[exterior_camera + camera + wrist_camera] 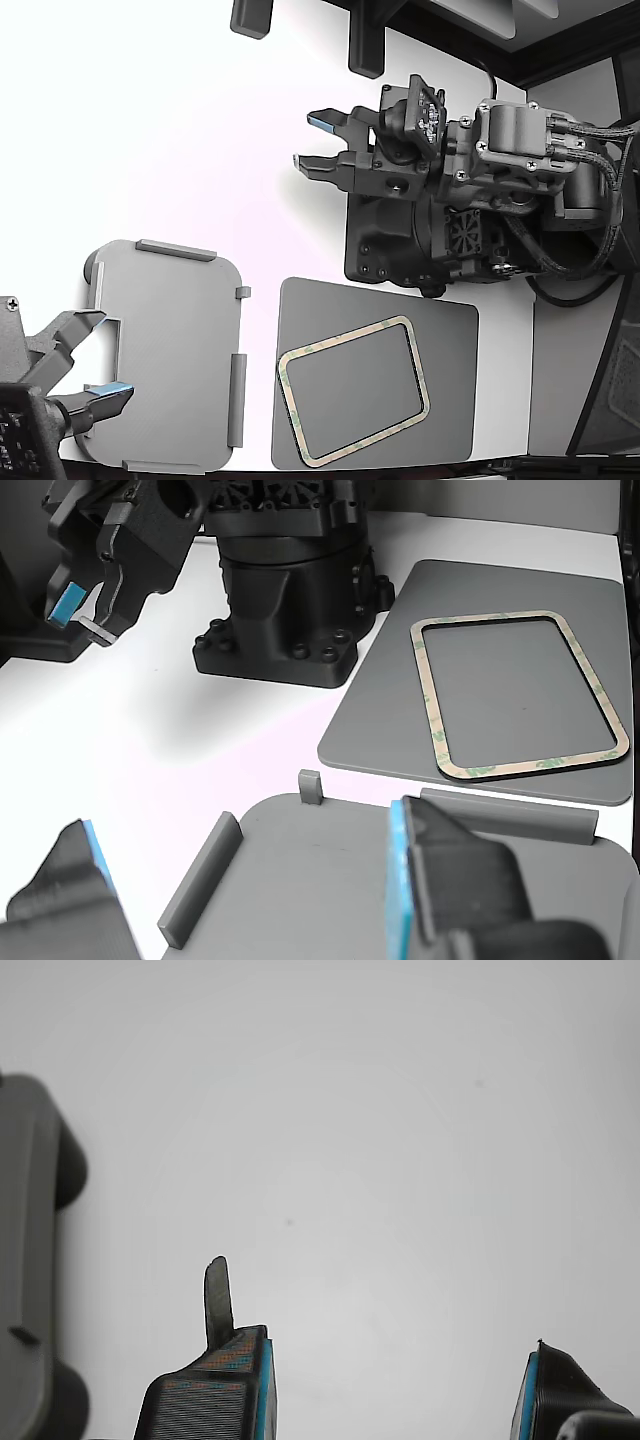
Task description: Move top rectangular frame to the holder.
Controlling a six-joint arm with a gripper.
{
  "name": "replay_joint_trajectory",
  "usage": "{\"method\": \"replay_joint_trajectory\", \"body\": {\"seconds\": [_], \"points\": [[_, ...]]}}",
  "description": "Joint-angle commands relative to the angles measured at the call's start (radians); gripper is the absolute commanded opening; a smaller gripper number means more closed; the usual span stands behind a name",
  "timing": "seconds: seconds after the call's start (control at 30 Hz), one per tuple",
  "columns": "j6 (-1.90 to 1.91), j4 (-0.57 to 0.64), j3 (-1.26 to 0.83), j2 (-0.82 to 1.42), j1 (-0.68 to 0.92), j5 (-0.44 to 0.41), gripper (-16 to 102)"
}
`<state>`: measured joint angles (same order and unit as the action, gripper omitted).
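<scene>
The top rectangular frame (421,372) (431,700), a thin cream border mottled green, lies flat on a dark grey mat (450,420) (380,720). Beside the mat, on the exterior view's left, sits the light grey holder (165,350) (320,880) with raised bar tabs, nothing in it. My gripper (312,142) (395,1345) (82,618) hangs open over bare white table, well away from the frame and the holder. Nothing is between its blue-padded fingers (250,1380).
The black arm base (400,240) (280,610) stands just behind the mat. A second arm's open gripper (90,360) reaches over the holder's edge at the exterior view's left. A grey object (25,1260) shows at the wrist view's border.
</scene>
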<state>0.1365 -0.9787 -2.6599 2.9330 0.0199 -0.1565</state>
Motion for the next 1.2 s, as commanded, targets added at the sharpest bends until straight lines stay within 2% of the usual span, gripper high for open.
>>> {"method": "replay_joint_trajectory", "body": {"seconds": [0.0, 0.8, 0.93, 1.0, 1.17], "points": [[-0.021, 0.012, 0.021, 0.021, -0.051, 0.055, 100], [-0.046, 0.012, 0.023, 0.021, -0.051, 0.091, 100], [-0.035, 0.014, 0.098, -0.009, -0.051, 0.064, 97], [-0.058, 0.025, 0.152, -0.041, -0.051, 0.06, 100], [-0.198, -0.009, 0.313, -0.19, -0.032, 0.112, 100]]}}
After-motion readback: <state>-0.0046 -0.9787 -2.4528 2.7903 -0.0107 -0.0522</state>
